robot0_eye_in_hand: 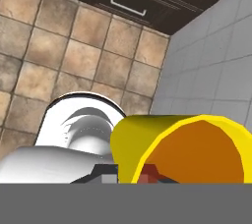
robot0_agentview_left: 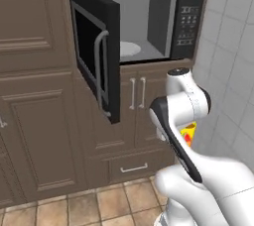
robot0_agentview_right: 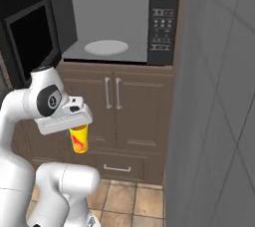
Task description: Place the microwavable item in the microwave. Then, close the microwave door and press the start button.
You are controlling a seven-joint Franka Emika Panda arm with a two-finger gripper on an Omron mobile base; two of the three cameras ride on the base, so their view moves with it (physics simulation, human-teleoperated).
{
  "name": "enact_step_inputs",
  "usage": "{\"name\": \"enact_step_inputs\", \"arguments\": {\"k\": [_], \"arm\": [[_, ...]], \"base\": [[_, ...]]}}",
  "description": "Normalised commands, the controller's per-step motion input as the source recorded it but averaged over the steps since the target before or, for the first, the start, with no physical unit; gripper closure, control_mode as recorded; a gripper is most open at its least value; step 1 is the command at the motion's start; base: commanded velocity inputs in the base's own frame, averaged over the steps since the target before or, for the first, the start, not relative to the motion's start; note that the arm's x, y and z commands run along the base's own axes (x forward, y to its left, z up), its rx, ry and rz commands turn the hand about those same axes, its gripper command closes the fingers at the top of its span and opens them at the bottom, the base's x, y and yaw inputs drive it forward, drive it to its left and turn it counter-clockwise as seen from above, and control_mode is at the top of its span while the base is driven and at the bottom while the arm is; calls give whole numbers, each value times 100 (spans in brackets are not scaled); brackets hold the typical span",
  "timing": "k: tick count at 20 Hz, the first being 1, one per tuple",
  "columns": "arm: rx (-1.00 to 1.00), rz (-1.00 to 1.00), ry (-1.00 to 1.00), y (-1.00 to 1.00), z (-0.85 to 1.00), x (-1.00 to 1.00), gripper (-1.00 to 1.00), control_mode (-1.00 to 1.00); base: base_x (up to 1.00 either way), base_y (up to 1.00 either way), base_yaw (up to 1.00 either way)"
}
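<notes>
I have the small yellow cup with its red-orange mark (robot0_agentview_right: 79,139) clamped in the gripper (robot0_agentview_right: 74,126), hanging low before the brown cabinet doors (robot0_agentview_right: 110,109), under the open black microwave (robot0_agentview_right: 112,22), ready for lifting onto its white turntable plate (robot0_agentview_right: 106,47).

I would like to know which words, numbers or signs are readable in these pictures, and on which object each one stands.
Black display on the microwave: digits glow, too blurred to read.
Keypad panel: small light marks on the buttons, too small to read.
Yellow cup held in the hand: a red-orange mark, a shape and no letters.
Black joint cap on the robot arm: a round white sign.
Nothing else carries text.
</notes>
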Motion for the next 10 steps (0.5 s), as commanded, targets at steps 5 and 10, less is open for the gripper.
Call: {"name": "enact_step_inputs", "arguments": {"k": [5,10], "arm": [[0,0,0,0,0,0,100,100],[0,0,0,0,0,0,100,100]], "base": [[66,-21,19],[54,-25,20]]}}
